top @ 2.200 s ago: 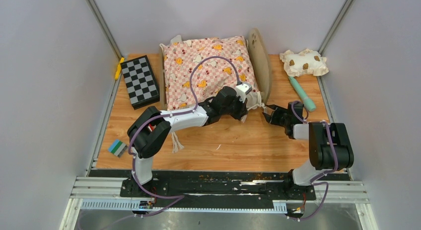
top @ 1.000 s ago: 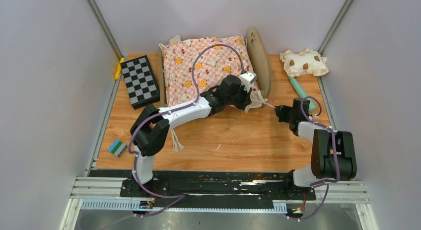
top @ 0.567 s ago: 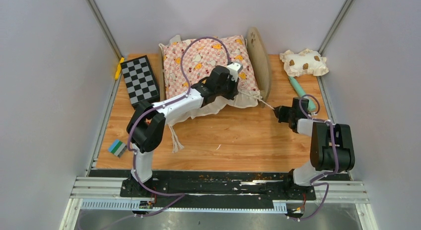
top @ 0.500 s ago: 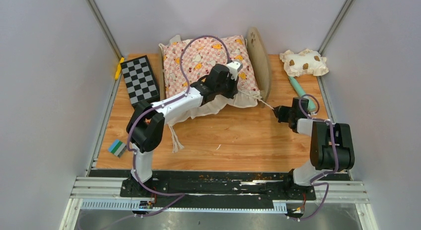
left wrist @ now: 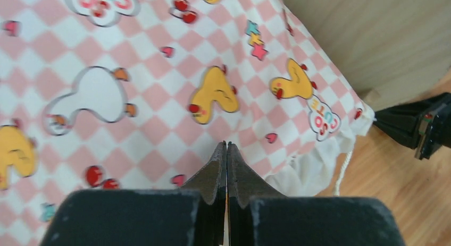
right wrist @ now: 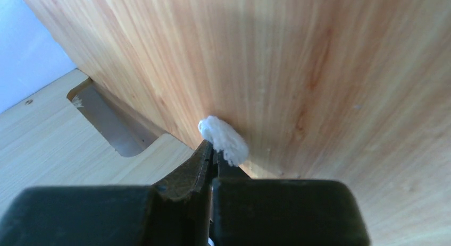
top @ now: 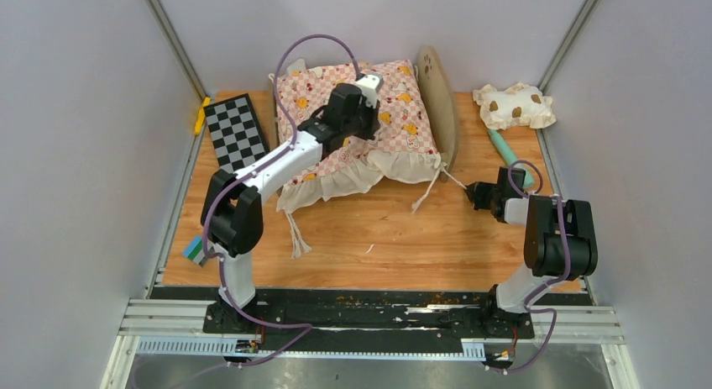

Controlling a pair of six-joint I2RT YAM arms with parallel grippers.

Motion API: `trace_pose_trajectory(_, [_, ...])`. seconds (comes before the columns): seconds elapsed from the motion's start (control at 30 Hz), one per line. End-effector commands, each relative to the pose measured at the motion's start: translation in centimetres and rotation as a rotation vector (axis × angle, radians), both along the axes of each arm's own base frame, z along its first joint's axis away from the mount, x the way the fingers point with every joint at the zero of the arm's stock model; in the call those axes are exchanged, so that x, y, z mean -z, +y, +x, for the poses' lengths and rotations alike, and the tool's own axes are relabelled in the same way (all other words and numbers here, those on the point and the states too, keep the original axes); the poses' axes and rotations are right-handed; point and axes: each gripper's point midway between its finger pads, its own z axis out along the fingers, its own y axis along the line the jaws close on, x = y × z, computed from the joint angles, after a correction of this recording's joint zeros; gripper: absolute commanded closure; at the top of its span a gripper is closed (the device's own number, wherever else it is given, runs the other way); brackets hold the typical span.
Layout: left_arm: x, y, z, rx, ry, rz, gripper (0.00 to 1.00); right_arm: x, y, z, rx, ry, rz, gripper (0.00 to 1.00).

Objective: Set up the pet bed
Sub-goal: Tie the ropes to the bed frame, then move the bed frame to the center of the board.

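Observation:
The pet bed [top: 439, 95] stands at the back of the table, its rounded headboard with the paw cutout on the right. A pink checkered cushion [top: 395, 124] covers its base, with the cream ruffle spilling over the front edge. My left gripper [top: 366, 120] hovers over the cushion's middle, shut, with nothing between its fingers [left wrist: 227, 146]. My right gripper [top: 472, 190] sits low on the table to the right of the bed, shut on the frayed end [right wrist: 223, 141] of the cushion's white cord [top: 453, 178]. The headboard [left wrist: 372, 33] also shows in the left wrist view.
A black-and-grey checkered box [top: 238, 135] lies left of the bed, with a yellow piece [top: 201, 116] behind it. A cream brown-spotted pillow [top: 514, 106] and a teal stick [top: 506, 154] lie at the back right. A small blue-green block [top: 198, 249] sits front left.
My left arm has swept from the cushion's front right corner up and left over its middle. The cushion has stayed in place and its ruffle now lies spread at the front. The right gripper has closed on the cord.

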Motion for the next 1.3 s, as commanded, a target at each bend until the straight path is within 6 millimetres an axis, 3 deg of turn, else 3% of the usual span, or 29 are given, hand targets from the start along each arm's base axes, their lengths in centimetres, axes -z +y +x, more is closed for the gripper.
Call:
trace_pose_trajectory(0.0, [-7.4,2.1,1.0,-0.047,-0.146,-0.059,1.00,0.6,-1.3,0.3,0.015,0.014,-0.044,1.00])
trace_pose_trajectory(0.27, [-6.4,0.7,-1.2,0.079,-0.112,-0.084,1.00,-0.2,-0.3,1.7,-0.088,-0.054,-0.040,0.99])
trace_pose_trajectory(0.47, [-5.9,1.9,-3.5,0.085,-0.091,-0.071,0.94,-2.1,1.0,2.2,-0.215,-0.111,-0.056,0.68])
trace_pose_trajectory(0.7, [-6.4,6.2,-6.2,-0.036,-0.088,-0.048,0.77,-5.6,0.1,0.7,-0.285,-0.145,-0.235,0.41])
trace_pose_trajectory(0.8, [-6.5,8.2,-7.5,-0.092,-0.079,-0.032,0.64,-7.2,-0.5,-0.2,-0.315,-0.162,-0.333,0.34])
trace_pose_trajectory(1.0, [-5.3,14.9,-9.7,-0.352,-0.055,0.024,0.34,-11.8,-1.4,-2.2,-0.386,-0.289,-0.580,0.15])
trace_pose_trajectory(1.13, [-3.9,19.6,-12.2,-0.509,-0.053,0.077,0.17,-16.4,-0.6,-3.3,-0.443,-0.481,-0.723,0.18])
trace_pose_trajectory(1.27, [-3.2,23.9,-13.9,-0.668,-0.075,0.119,0.06,-18.6,0.9,-4.6,-0.559,-0.501,-0.786,0.23])
